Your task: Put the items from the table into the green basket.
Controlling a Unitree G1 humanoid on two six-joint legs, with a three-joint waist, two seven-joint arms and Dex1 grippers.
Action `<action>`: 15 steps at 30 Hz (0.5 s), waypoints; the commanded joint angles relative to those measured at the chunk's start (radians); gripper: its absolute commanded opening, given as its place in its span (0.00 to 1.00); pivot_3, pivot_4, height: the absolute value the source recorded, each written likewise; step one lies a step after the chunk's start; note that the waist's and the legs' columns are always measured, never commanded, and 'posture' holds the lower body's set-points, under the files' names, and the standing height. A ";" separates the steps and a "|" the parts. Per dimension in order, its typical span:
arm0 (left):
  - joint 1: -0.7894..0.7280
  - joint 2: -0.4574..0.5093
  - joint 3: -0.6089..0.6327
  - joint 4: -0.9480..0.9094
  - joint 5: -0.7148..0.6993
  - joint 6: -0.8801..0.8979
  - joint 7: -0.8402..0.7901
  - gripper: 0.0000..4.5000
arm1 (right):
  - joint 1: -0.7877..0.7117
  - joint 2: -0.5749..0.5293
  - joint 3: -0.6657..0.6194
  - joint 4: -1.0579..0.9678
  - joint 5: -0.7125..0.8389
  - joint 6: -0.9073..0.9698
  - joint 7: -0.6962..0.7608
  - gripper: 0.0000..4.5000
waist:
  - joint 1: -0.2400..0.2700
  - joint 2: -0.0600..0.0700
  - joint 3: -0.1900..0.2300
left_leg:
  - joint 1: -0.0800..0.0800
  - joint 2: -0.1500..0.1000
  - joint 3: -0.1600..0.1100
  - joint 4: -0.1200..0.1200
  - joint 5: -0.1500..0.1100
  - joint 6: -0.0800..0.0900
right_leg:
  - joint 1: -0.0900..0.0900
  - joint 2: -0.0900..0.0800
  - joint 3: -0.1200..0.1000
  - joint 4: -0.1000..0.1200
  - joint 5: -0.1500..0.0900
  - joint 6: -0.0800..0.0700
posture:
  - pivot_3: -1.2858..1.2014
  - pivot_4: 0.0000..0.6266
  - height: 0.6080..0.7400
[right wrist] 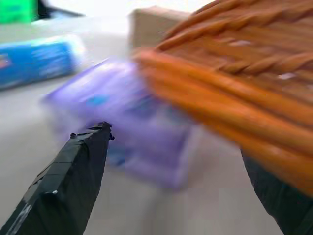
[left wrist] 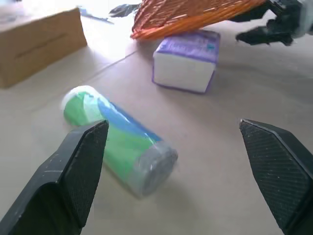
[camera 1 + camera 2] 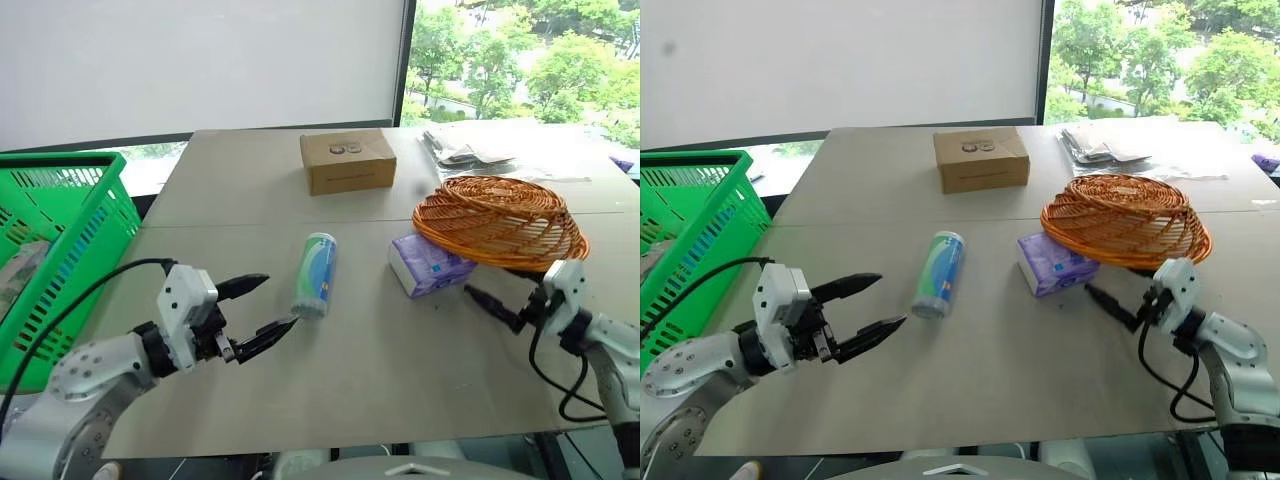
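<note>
A white cylindrical container (image 3: 315, 273) with a green-blue label lies on its side in the middle of the table (image 3: 400, 390). My left gripper (image 3: 278, 302) hovers open just to its near left, fingers pointing at it; in the left wrist view the container (image 2: 122, 142) lies between and beyond the spread fingertips. To the right, a purple tissue pack (image 3: 428, 265) sits partly under the rim of a wicker basket. My right gripper (image 3: 488, 300) is open, low and just right of the pack, pointing at it. The green basket (image 3: 60, 240) stands off the table's left edge.
The orange-brown wicker basket (image 3: 500, 220) rests tilted over the tissue pack's far side. A brown cardboard box (image 3: 347, 160) stands further back at the middle. Clear plastic packets (image 3: 460, 145) lie at the back right. A seam crosses the tabletop.
</note>
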 commanded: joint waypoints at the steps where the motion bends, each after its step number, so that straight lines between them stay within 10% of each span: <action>1: -0.052 0.014 0.008 -0.042 -0.030 0.018 0.019 0.98 | -0.113 0.020 -0.110 0.068 0.042 -0.006 -0.133 1.00 | 0.001 0.000 0.000 | 0.000 0.000 0.000 0.000 0.000 0.000 | 0.000 0.000 0.000 0.000 0.000 0.000 | 0.58 0.04 1.00; 15: -0.172 -0.006 -0.106 -0.063 -0.009 0.063 0.097 0.98 | -0.460 -0.037 -0.352 0.518 -0.034 0.154 -0.884 1.00 | 0.000 0.001 0.001 | -0.001 -0.003 -0.001 -0.001 0.000 0.000 | 0.000 0.001 0.002 0.000 0.002 -0.005 | 0.58 0.05 1.00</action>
